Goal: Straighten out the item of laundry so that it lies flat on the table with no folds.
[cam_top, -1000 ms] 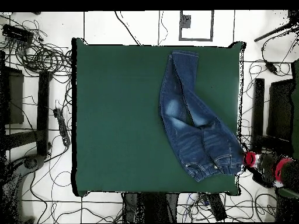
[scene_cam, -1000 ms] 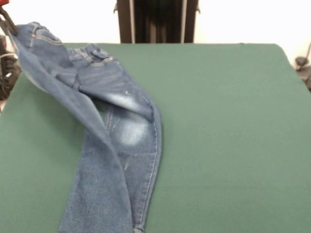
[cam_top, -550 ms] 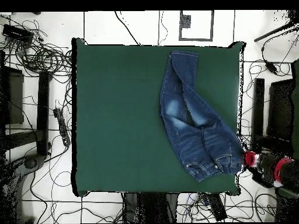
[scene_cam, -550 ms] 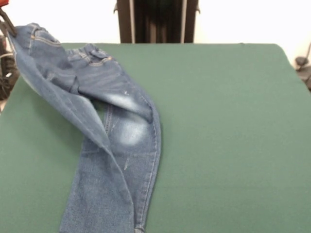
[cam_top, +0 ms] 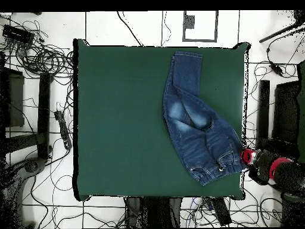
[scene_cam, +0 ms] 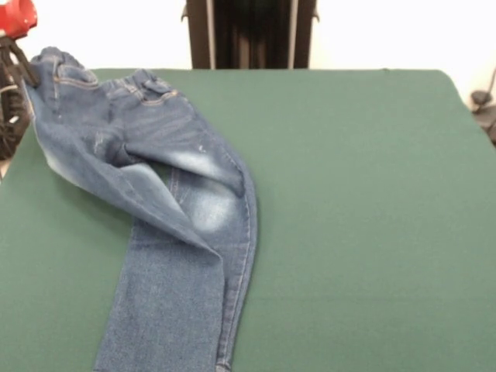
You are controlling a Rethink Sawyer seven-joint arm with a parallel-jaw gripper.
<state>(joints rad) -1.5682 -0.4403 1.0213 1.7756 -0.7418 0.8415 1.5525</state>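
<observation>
The item of laundry (scene_cam: 178, 194) is a small pair of blue jeans lying on the left part of the green table (scene_cam: 356, 201), legs toward the near edge. Its waistband sits at the far left corner, and one side is folded over in a wide flap across the faded thighs. My gripper (scene_cam: 23, 68) is at the table's left edge, shut on the waist corner and holding it slightly raised. In the overhead view the item of laundry (cam_top: 196, 128) lies along the right side of the table (cam_top: 119, 119), with my gripper (cam_top: 244, 157) just past the table's right edge.
Cables (cam_top: 36, 56) and black stands (cam_top: 263, 107) cover the floor all around the table. A tripod foot (scene_cam: 484, 101) shows off the table's right side in the front view.
My gripper has come down and a little inward with the waist corner. The lifted flap of denim has sunk and spread wider over the jeans' thighs.
</observation>
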